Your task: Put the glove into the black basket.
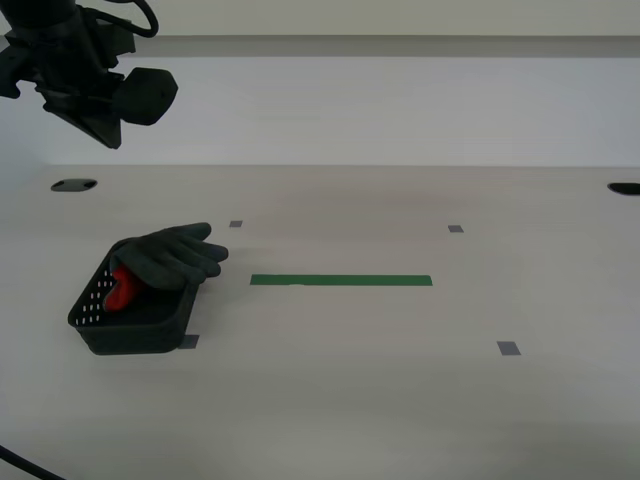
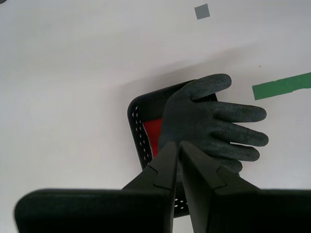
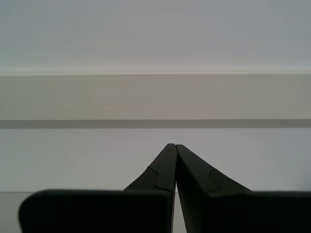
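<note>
Exterior view, glove draped over black basket

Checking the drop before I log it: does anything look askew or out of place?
Yes. The glove is only partly in the black basket: its red cuff sits inside, but the fingers drape over the rim above the table, toward the green tape strip.

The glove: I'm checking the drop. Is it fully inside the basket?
Partly in: the glove has its red cuff inside the black basket, fingers draped over the rim.
</note>
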Tool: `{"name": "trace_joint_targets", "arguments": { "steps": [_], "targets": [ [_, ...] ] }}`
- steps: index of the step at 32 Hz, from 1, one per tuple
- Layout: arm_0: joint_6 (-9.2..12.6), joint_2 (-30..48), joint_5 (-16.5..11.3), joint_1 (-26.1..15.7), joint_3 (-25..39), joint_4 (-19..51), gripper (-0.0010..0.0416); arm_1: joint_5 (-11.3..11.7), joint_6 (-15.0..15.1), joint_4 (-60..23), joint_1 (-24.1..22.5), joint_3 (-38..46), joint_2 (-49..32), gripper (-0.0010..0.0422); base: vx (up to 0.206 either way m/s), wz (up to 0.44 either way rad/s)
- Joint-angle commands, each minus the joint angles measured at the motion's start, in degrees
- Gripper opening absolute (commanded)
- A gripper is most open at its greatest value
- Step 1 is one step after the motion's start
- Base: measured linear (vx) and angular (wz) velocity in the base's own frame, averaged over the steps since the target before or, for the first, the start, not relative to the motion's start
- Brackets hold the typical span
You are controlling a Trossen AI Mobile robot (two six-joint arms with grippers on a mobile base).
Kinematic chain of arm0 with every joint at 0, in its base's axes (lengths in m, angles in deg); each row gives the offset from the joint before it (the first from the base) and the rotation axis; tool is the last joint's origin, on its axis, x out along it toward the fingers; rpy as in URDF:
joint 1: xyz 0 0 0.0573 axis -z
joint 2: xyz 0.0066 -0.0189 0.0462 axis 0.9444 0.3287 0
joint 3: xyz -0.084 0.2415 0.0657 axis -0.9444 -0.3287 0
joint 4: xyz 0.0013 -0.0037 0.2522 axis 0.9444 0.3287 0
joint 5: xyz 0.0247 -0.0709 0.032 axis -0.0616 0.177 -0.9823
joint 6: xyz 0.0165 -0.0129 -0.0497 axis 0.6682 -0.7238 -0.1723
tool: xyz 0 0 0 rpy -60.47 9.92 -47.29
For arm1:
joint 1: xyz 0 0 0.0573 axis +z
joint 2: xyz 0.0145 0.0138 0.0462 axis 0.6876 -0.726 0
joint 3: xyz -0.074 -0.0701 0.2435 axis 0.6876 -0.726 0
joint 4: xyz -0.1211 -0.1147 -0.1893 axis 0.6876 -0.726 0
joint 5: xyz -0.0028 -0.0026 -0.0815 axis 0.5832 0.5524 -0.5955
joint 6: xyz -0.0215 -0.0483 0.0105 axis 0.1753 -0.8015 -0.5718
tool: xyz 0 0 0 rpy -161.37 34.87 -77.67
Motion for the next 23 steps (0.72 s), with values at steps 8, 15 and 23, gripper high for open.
{"name": "trace_joint_targets", "arguments": {
  "steps": [8, 15, 23],
  "targets": [
    [0.0, 0.0, 0.02, -0.02, 0.09, -0.2, 0.0001, 0.11, -0.09, 0.04, -0.02, 0.02, 0.02, 0.0009, 0.0, 0.0],
    [0.0, 0.0, 0.02, -0.02, 0.09, -0.2, 0.0001, 0.11, -0.09, 0.04, -0.02, 0.02, 0.02, 0.0009, 0.0, 0.0],
    [0.02, 0.0, 0.02, 0.0, 0.09, -0.2, 0.0001, 0.13, -0.09, 0.09, 0.0, 0.02, 0.02, 0.0009, 0.0, 0.0]
  ]
}}
